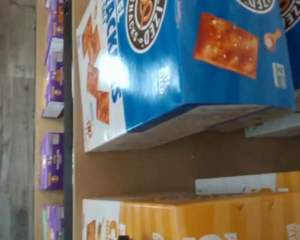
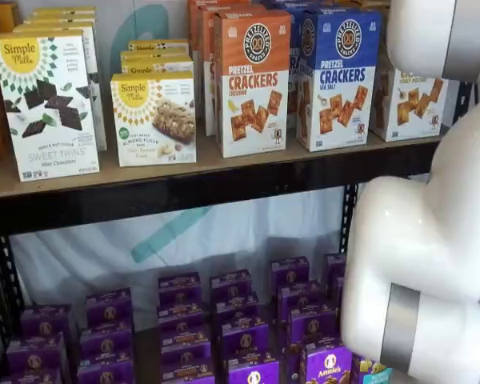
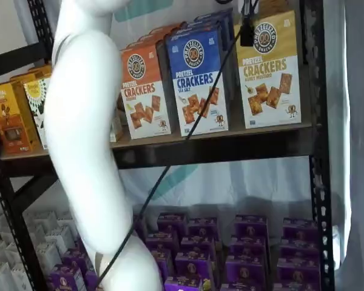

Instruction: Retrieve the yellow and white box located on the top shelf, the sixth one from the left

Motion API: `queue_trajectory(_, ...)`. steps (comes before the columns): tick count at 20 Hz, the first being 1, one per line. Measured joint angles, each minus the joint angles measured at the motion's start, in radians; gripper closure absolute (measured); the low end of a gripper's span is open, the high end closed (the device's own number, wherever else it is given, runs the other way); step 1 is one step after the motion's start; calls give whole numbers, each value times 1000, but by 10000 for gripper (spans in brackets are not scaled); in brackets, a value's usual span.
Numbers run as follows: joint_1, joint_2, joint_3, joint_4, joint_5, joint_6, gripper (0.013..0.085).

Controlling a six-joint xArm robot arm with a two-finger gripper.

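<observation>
Both shelf views show us the tall yellow and white cardboard cracker box (image 3: pixel 269 70) upright at the right end of the tan wooden top shelf (image 3: pixel 230 134), probably light and stiff, best gripped by its narrow sides, while the fingers cannot be made out, so we cannot tell their state.

The yellow and white box (image 3: pixel 270 70) was matt cardboard; beneath it, the top shelf (image 3: pixel 188 140) was tan wood with a black metal rail.

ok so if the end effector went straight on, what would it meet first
Probably the yellow and white box, near its top corner beside the blue box; in a shelf view the end effector hangs before that spot. Depth is unclear, so it could enter the gap.
</observation>
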Motion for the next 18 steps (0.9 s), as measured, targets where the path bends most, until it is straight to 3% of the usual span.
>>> queue_trajectory(3,18,18,-34,-52,28,6,130)
queue_trajectory(13,61,56,-95,-157,93,23,130)
queue_trajectory(18,66,66,-109,-174,113,26,130)
